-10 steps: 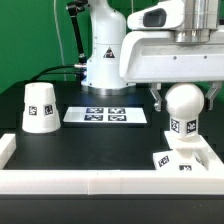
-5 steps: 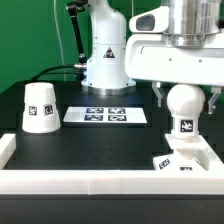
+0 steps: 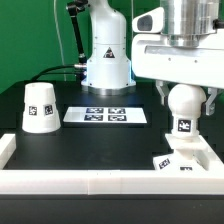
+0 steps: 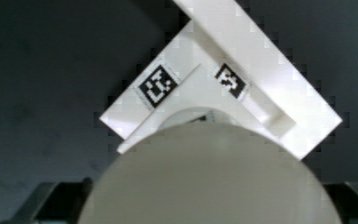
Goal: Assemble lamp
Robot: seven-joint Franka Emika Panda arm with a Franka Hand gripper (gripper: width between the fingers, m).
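The round white bulb [image 3: 185, 100] stands upright with its tagged neck [image 3: 184, 125] over the flat square base [image 3: 186, 158] at the exterior view's right, near the front wall. My gripper [image 3: 185, 99] comes down from above and is shut on the bulb, one dark finger [image 3: 161, 97] on each side. In the wrist view the bulb [image 4: 202, 175] fills the space between the fingers of my gripper [image 4: 202, 205], with the tagged base [image 4: 229, 85] right beneath. The cone shade [image 3: 39, 107] stands apart at the exterior view's left.
The marker board [image 3: 105, 115] lies flat in the middle of the black table. A white wall [image 3: 100, 184] runs along the front edge, with a short piece [image 3: 5, 148] at the left. The robot's base [image 3: 106, 50] stands at the back.
The gripper has shifted slightly toward the exterior view's right and its fingers have stayed shut on the bulb. The shade and base have not moved.
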